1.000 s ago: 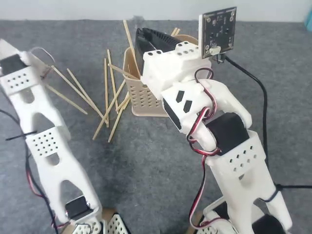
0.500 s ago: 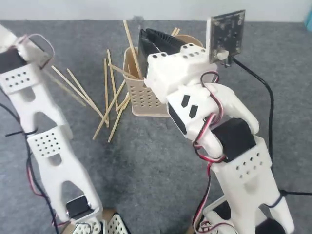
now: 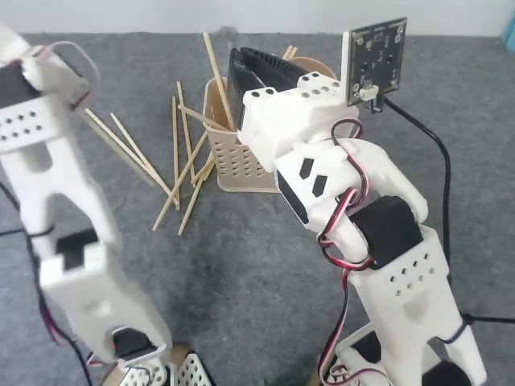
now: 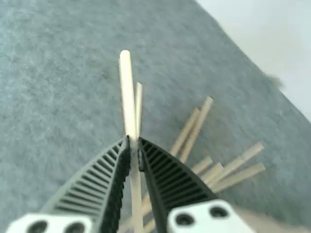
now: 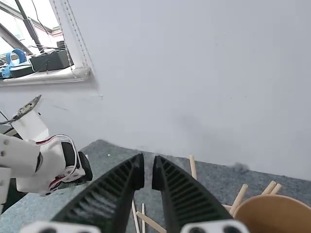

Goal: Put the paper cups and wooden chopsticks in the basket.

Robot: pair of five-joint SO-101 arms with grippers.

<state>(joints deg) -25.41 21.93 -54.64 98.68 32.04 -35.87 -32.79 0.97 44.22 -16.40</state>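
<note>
**Left arm lifting 1 chopstick clear of the table.** The left gripper (image 4: 133, 141) has its fingers pressed narrowly together on a held chopstick (image 4: 126, 92), which juts forward past the fingertips above the grey table (image 3: 241, 265). A 2nd, thinner stick lies close alongside it; whether that one is also gripped cannot be told.

Compared with 1 s ago, the left arm has risen in the high view. The lowest of the 3 sticks that lay nearest it is no longer on the table. The right arm shifted slightly in the 1st half-second and then held.

The right gripper (image 5: 147, 171) sits above the basket (image 3: 233, 165), fingers nearly together with nothing between them. The basket stands at centre rear with several upright sticks (image 3: 216, 76) already leaning inside. A tan round rim (image 5: 277, 213) beside the right gripper is probably a paper cup.

The loose chopsticks (image 3: 179, 157) fan out on the table just left of the basket, some leaning against its wall.

Judgement: pickup is done; carrying to the basket follows, and most sticks remain outside.
</note>
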